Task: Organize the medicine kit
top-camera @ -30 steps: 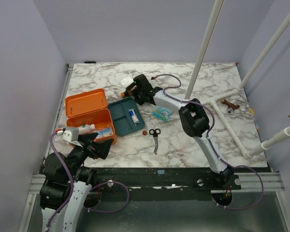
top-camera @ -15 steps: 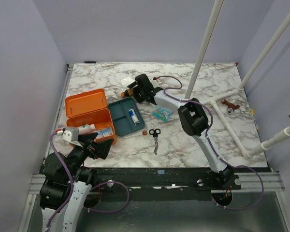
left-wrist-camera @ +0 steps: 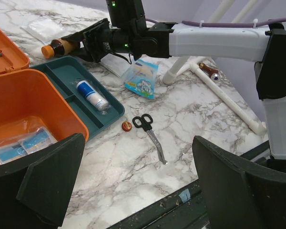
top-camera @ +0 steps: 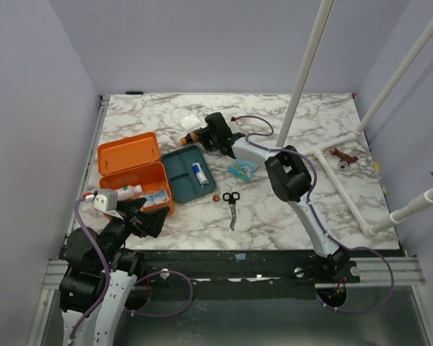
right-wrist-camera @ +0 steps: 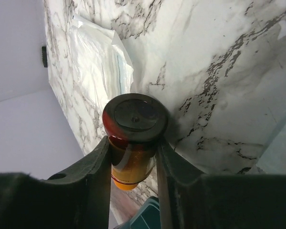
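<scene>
Table (top-camera: 274, 209): medicine kit (top-camera: 133, 173) near left tool (top-camera: 144, 220)

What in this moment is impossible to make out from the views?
Bottle sides: right wrist view, the right fingers cover them; overhead too small.
Packets in the medicine kit: left wrist view, cut off by the edge and left finger.
Blue packet print: too small.

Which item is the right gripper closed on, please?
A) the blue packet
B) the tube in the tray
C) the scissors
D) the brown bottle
D: in the right wrist view the right gripper has its fingers pressed against both sides of the brown bottle, while the scissors, tube and packet lie apart from it.
</scene>
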